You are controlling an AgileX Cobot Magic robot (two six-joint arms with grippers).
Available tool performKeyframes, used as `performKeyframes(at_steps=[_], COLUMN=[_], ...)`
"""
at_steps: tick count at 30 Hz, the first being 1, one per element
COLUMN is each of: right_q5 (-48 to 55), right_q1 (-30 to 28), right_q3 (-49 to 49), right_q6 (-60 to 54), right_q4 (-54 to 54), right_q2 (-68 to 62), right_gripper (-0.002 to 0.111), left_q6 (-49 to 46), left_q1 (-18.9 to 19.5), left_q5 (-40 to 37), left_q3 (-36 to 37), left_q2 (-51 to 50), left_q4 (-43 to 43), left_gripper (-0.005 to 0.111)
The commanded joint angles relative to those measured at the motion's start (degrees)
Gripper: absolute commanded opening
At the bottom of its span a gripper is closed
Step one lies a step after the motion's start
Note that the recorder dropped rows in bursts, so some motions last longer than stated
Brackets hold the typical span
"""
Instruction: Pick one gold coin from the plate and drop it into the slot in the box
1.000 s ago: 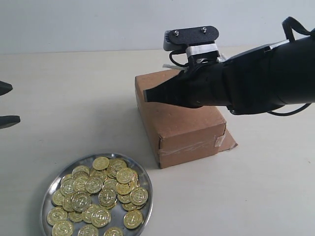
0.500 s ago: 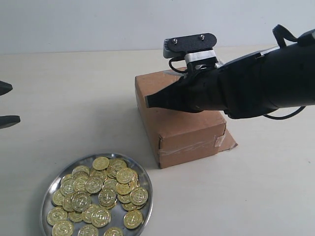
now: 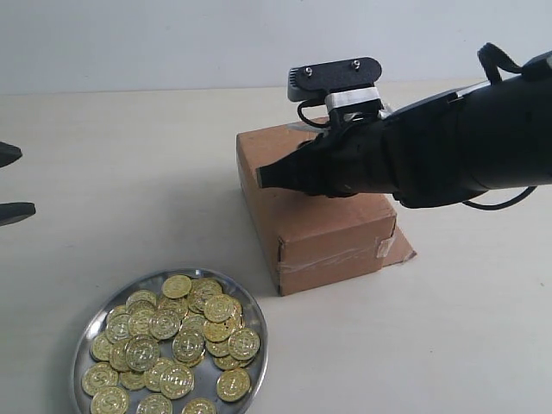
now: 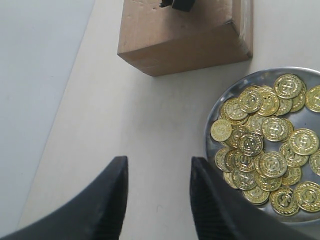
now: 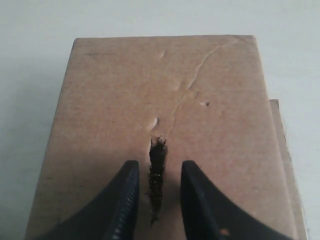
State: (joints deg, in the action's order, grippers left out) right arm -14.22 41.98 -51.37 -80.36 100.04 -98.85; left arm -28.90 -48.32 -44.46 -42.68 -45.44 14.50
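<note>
The plate [image 3: 259,349] sits at the front left, heaped with several gold coins [image 3: 172,336]. The box [image 3: 328,228] lies behind it to the right, tape across its near end. My right gripper [image 3: 267,175] hovers low over the box top. In the right wrist view this gripper [image 5: 159,166] is open, its fingers standing either side of the box slot [image 5: 157,175] with no coin between them. My left gripper [image 4: 159,167] is open and empty above bare table, beside the plate [image 4: 226,95] and its coins [image 4: 265,145]; in the exterior view the left gripper [image 3: 13,183] shows at the left edge.
A cardboard flap [image 3: 401,246] sticks out at the box's base on the right side. The box top is dented and creased [image 5: 200,65]. Pale table surface [image 3: 129,190] lies between the left gripper, the plate and the box.
My right gripper sank a little toward the box top between one second and half a second ago, then held still. The left gripper, plate and coins have not moved.
</note>
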Motion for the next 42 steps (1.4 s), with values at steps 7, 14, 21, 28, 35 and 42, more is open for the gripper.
performKeyframes(at_steps=[7, 14, 21, 28, 35, 42], right_q5=[-3.5, -8.4, -6.6, -3.1, -1.2, 1.1], right_q1=[0.0, 0.0, 0.0, 0.0, 0.0, 0.0], right_q3=[-0.5, 0.7, 11.0, 26.9, 38.2, 46.3], right_q6=[-0.8, -14.0, -14.4, -14.0, -6.4, -3.4], right_q4=[-0.1, -0.1, -0.1, -0.1, -0.1, -0.1], right_q2=[10.0, 30.6, 51.7, 70.9, 84.4, 89.9], right_gripper=[0.024, 0.0, 0.0, 0.0, 0.0, 0.0], left_q6=[0.8, 15.4, 15.7, 15.7, 16.0, 21.3], left_q1=[-0.2, -0.2, -0.2, -0.2, -0.2, -0.2], left_q5=[1.2, 3.9, 21.5, 34.3, 51.3, 54.2], left_q3=[0.2, 0.2, 6.4, 21.4, 35.7, 42.7], left_q2=[3.0, 11.1, 19.7, 22.7, 22.7, 22.7], left_q4=[0.3, -4.1, -24.1, -27.1, -36.9, -37.6], left_gripper=[0.04, 0.036, 0.036, 0.036, 0.017, 0.0])
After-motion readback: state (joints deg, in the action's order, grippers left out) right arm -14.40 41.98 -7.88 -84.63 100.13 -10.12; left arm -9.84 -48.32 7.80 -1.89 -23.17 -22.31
